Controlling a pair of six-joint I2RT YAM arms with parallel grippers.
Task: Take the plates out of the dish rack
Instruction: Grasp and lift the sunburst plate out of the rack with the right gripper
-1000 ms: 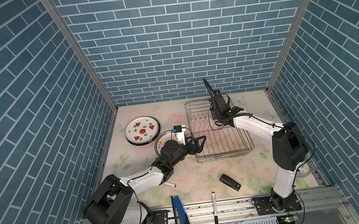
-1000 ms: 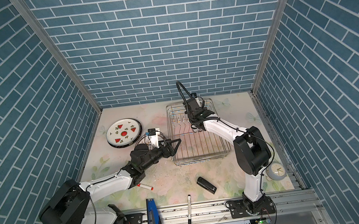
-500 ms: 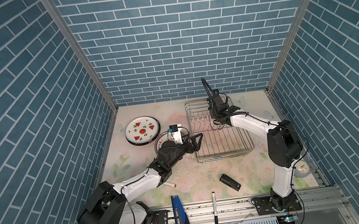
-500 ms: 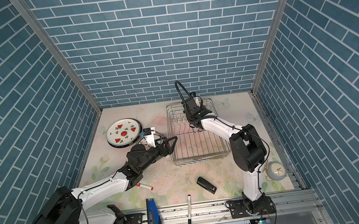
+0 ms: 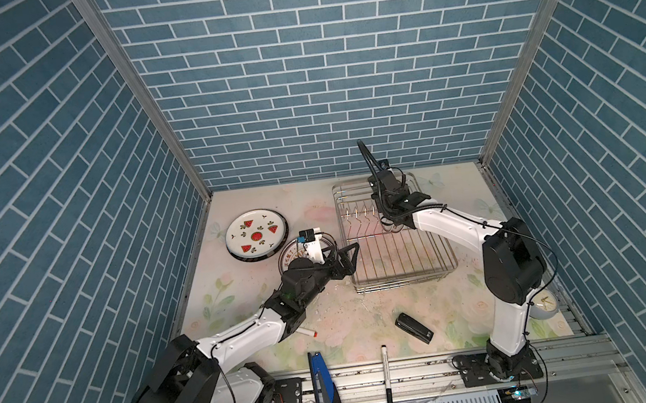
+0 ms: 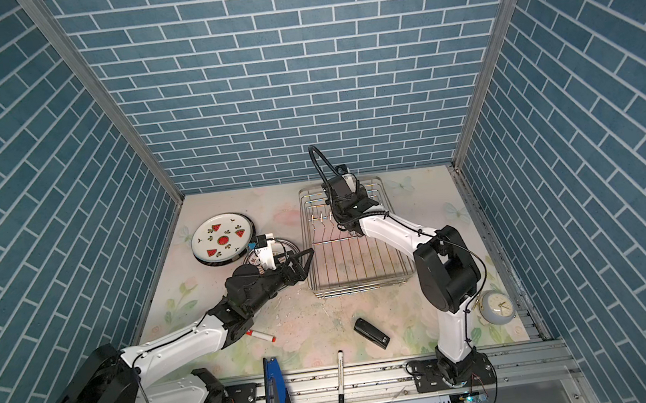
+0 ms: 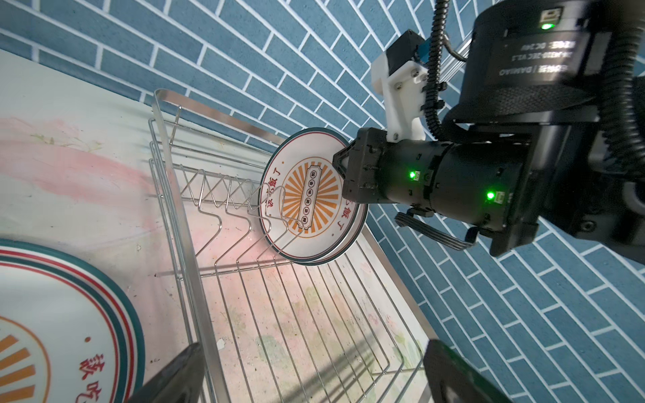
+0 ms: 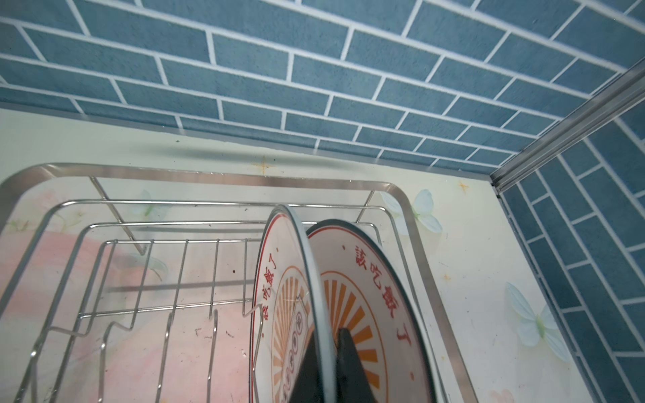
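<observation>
A: How much of the unloading is done?

B: Most of it, by the look of things. Nearest, a sunburst plate [image 7: 69, 296] lies flat on the table, just beside the left side of the rack [image 8: 209, 173]. Farther back and to the left lies a watermelon plate [image 5: 257, 235], face up. Another dark rim shows under it, so it is likely a small stack.

A: And inside the rack?

B: Two sunburst plates stand on edge at the right end of the prong row, toward the far side. The inner plate [image 8: 279, 279] is next to the bare prongs, and the end plate [image 8: 366, 279] is close behind it. Every other prong is empty, so I judge that two plates are left to come out.

A: Where is the left arm?

B: It stretches low from the near left corner toward the rack. The left gripper [image 5: 349, 258] is turned on its side, with its jaws spread wide and holding nothing. Its wrist is above the sunburst plate and its fingertips are at the rack's left rim.

A: And the right arm?

B: It reaches from the near right corner across the rack to the far end, with the wrist bent downward. The right gripper [image 8: 328, 349] comes in from above, its jaws pinched tight on the top rim of the inner plate, one finger on each face. That plate appears to sit in its slot, not yet lifted.
</observation>
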